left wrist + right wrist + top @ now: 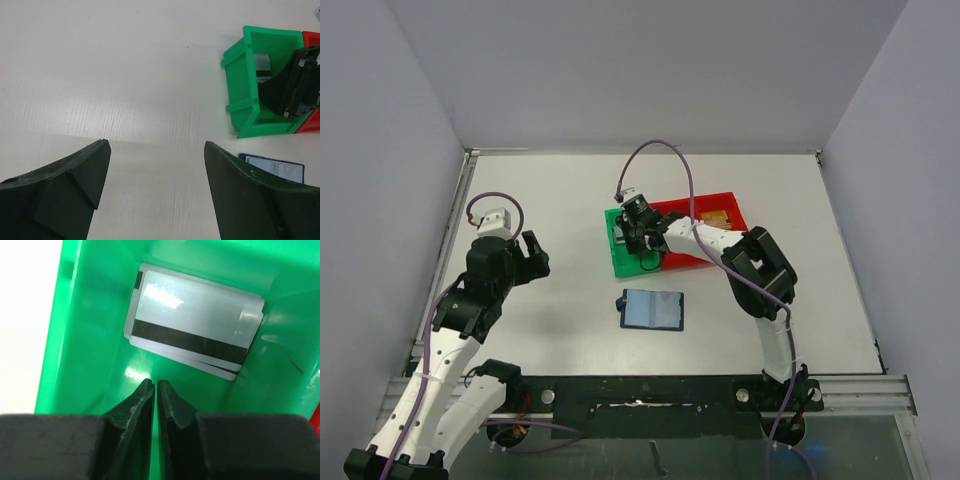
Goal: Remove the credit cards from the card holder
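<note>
Evidently the credit cards (192,325) look thin, stiff, slick; pinch an edge. Right gripper (154,386) closed, empty; left gripper (155,145) wide.

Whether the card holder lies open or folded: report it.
Open. The card holder lies spread flat on the table, lighter blue inner panels facing up.

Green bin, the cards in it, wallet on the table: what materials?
Green bin: moulded plastic, glossy; smooth walls catch glare. Cards: thin glossy plastic, silver-grey with a black magnetic stripe; bright highlights. Card holder: dark navy edge, lighter blue panels, matte; leather or synthetic, too small to tell.
</note>
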Available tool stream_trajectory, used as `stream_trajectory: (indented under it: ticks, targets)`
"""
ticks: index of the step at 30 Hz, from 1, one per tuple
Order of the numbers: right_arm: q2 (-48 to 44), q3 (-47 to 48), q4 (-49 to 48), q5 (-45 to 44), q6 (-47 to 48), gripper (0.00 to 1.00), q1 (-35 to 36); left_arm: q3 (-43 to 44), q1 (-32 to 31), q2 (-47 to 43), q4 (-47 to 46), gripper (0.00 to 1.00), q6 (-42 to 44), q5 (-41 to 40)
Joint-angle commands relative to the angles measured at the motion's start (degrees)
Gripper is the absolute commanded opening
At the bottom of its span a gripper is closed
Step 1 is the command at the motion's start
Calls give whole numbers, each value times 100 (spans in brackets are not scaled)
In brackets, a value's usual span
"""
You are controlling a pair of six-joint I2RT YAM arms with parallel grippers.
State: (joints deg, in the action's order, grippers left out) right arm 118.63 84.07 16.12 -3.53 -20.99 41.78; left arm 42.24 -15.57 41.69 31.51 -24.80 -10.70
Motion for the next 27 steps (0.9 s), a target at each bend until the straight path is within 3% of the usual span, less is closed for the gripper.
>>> stream_trajectory:
  ticks: [1, 27]
  targets:
    - [104, 439, -22, -329, -136, 11, 57, 73, 52, -22, -242, 76, 21, 70]
    - [474, 1041, 357, -1370, 86, 16, 344, 65, 56, -13, -251, 76, 32, 77]
